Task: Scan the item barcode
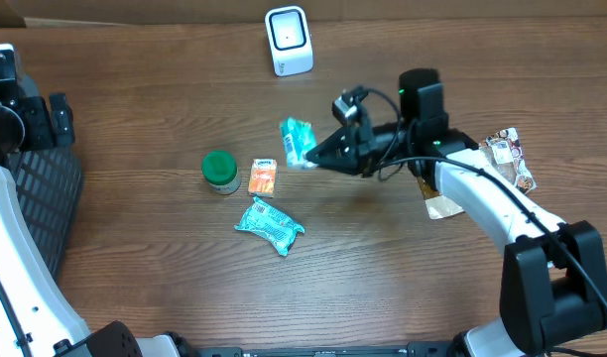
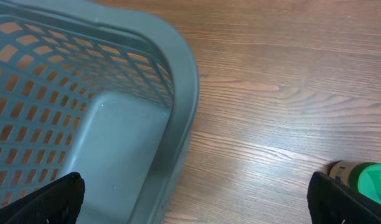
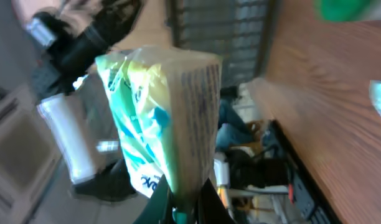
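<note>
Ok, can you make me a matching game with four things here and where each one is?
Things:
1. white box-shaped scanner
2. green-lidded round jar
3. green-and-white plastic packet
4. grey plastic mesh basket

Places:
A. pinched in the right gripper
B. on the far side, away from the other things
C. right beside the small orange packet
D. at the far left edge

Pairs: 1-B, 2-C, 3-A, 4-D

surface: brown wood-grain table | far edge: tan strip | light: even, soft sheen on wood
</note>
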`<state>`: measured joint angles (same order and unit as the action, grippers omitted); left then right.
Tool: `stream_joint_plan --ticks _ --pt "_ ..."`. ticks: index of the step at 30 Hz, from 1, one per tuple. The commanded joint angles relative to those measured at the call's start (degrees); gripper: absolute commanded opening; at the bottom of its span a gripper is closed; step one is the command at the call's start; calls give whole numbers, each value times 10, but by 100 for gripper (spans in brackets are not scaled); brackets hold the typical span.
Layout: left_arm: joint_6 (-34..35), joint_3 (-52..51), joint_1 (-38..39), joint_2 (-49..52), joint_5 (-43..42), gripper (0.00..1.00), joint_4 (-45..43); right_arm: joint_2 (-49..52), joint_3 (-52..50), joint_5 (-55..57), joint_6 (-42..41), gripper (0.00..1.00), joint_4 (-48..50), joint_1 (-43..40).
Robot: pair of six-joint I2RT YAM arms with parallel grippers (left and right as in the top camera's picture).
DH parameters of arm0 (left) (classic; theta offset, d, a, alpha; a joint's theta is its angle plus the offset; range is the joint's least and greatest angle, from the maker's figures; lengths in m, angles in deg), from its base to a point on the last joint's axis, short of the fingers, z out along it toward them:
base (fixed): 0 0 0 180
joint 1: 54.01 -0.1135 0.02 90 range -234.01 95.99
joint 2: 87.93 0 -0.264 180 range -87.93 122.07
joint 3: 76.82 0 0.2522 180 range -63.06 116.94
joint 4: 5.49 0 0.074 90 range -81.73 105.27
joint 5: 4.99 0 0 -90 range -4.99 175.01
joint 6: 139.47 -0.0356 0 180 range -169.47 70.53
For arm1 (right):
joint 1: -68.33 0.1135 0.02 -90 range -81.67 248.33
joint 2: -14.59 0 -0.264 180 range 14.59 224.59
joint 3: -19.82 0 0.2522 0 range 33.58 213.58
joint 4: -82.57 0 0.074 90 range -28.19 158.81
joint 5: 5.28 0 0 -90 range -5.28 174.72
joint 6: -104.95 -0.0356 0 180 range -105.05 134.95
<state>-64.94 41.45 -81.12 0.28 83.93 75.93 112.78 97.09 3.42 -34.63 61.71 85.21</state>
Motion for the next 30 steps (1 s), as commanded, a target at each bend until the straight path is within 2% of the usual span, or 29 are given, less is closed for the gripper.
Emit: stream_joint_plan --ticks 1,6,10,15,19,23,30 --pt "-13 2 -2 3 0 100 -2 -6 2 125 144 4 -78 8" --pt "-13 2 -2 3 0 100 -2 -6 3 303 204 4 -210 19" --pt "-13 2 -2 3 0 100 -2 -6 36 393 241 4 -307 25" --pt "-13 2 -2 3 0 100 -2 -6 167 558 270 4 -456 47" --pt "-13 2 -2 3 0 100 -2 -2 328 770 270 4 -535 97" --pt "-13 2 -2 3 0 99 -2 0 410 927 287 4 -512 136" --pt "-13 2 -2 3 0 100 -2 50 417 1106 421 4 -297 172"
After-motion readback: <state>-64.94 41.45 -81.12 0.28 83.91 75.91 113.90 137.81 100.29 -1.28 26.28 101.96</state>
